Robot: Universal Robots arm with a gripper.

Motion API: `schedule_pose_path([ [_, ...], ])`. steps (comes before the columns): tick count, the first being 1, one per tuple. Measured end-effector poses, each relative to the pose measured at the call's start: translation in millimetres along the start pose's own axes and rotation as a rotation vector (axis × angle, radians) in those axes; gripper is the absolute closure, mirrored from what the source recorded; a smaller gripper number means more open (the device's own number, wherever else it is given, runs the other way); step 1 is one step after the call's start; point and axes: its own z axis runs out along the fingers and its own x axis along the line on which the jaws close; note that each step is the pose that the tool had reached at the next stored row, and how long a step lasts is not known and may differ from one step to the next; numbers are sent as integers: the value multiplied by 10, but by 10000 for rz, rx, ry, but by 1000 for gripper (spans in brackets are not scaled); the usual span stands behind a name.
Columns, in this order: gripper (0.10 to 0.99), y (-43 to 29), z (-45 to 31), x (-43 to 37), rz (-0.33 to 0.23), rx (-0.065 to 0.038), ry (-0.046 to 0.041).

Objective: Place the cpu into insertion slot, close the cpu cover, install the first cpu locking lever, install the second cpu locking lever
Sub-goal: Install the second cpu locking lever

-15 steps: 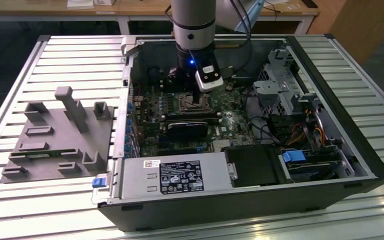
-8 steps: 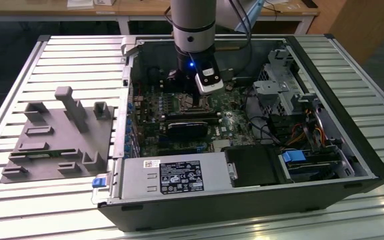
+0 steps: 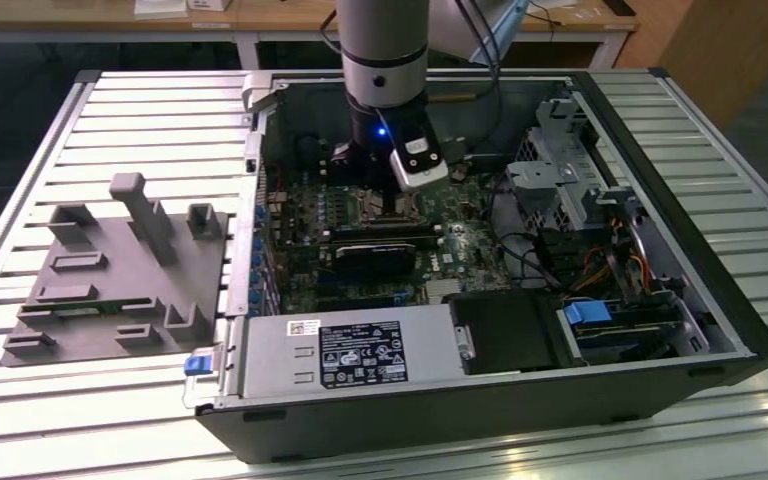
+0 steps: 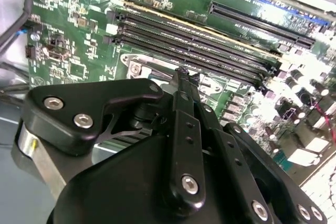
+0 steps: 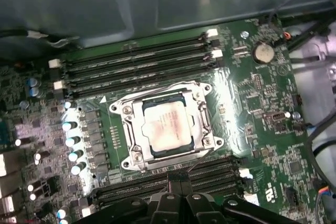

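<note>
Seemingly the cpu [image 5: 167, 127] already lay in the insertion slot [image 5: 137, 157], its silver-grey top showing through the square window of the cpu cover [image 5: 195, 109], which sat flat over the socket. Whether either locking lever was latched could not be told.

Going left to right across the exterior view: a grey fixture block [image 3: 115, 275] with upright posts rested on the slatted table [image 3: 37, 140]; beside it stood the open computer case [image 3: 704, 300] with the green motherboard [image 3: 471, 250] on its floor; the arm [image 3: 381, 50] came straight down into the case over the socket area, and a drive cage [image 3: 558, 185] with cabling filled the exterior view's right end.

The relation that mattered: the socket lay just beyond the gripper [image 5: 179, 182] along its reach, between 2 banks of long black memory slots [image 5: 136, 61], whose long axis ran across that line of approach. In the second wrist view the gripper [image 4: 184, 77] hung just above the board, its fingers drawn together to a narrow tip and grasping nothing.
</note>
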Motion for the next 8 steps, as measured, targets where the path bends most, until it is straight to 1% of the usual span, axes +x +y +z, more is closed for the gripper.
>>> schedule_pose_path([
  [4,984,-13,12,16,-349,-32,22],
  [8,984,-26,46,30,-562,-157,59],
])
